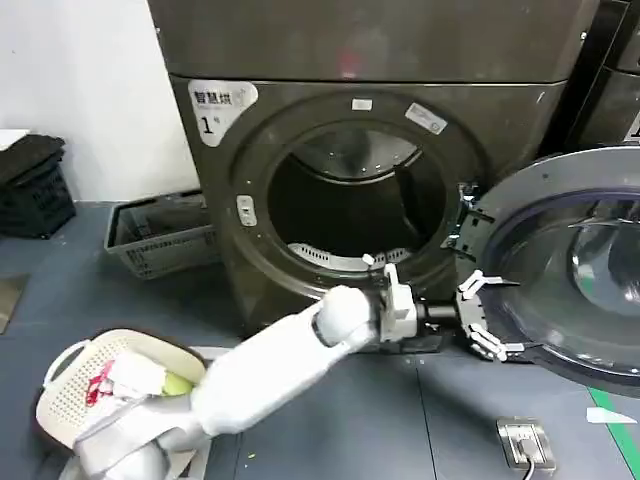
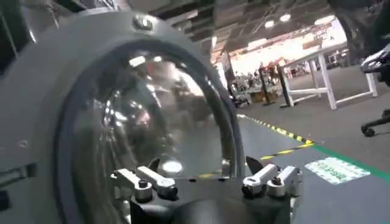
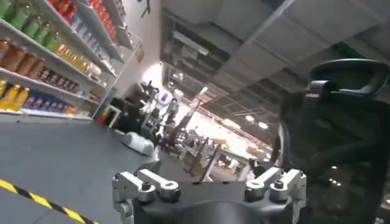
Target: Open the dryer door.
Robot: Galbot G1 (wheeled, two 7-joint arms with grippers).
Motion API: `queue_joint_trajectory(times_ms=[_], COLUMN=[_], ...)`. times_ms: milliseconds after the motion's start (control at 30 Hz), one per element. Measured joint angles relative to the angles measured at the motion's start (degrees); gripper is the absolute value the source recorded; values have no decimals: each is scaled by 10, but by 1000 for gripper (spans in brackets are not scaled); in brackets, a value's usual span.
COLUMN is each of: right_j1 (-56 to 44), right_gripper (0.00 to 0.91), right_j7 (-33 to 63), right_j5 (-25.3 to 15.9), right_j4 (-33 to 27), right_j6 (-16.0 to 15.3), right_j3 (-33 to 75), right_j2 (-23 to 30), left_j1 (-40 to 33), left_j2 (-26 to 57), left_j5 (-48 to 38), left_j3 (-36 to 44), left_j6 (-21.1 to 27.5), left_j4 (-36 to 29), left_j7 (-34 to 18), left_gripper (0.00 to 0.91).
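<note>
Judging the big dark bronze-grey dryer done, I saw its chrome-ringed round door swung wide, my left gripper spread, released, at its inner face

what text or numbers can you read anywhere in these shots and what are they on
"1": white sticker at the top left of the dryer front, under a line of Chinese characters too small to read surely.
Small labels above the drum opening: too small to read.
Green floor marking seen past the dryer door in the left wrist view: print blurred.
Bottle labels on the shelves in the right wrist view: unreadable.
</note>
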Motion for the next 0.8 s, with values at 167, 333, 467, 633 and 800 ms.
queue_joint_trajectory(times_ms=[167, 333, 467, 633, 800], right_j1=[0, 3, 10, 17, 24], right_gripper=[907, 907, 907, 907, 907], right_j7=[-1, -1, -3, -5, -8], right_j5=[3, 4, 4, 4, 7], right_j4=[9, 16, 14, 10, -1], right_j6=[-1, -3, -6, -4, -2], right_j3=[-11, -22, -33, -46, -60], right_j2=[0, 0, 0, 0, 0], left_j1=[25, 58, 97, 156, 233], left_j2=[54, 114, 171, 250, 312], left_j5=[2, 2, -5, -20, -40], left_j3=[-22, -48, -84, -147, -232], left_j6=[21, 22, 20, 30, 44], left_j4=[-58, -111, -155, -210, -257], left_j7=[-12, -13, -14, -24, -37], left_gripper=[907, 907, 907, 907, 907])
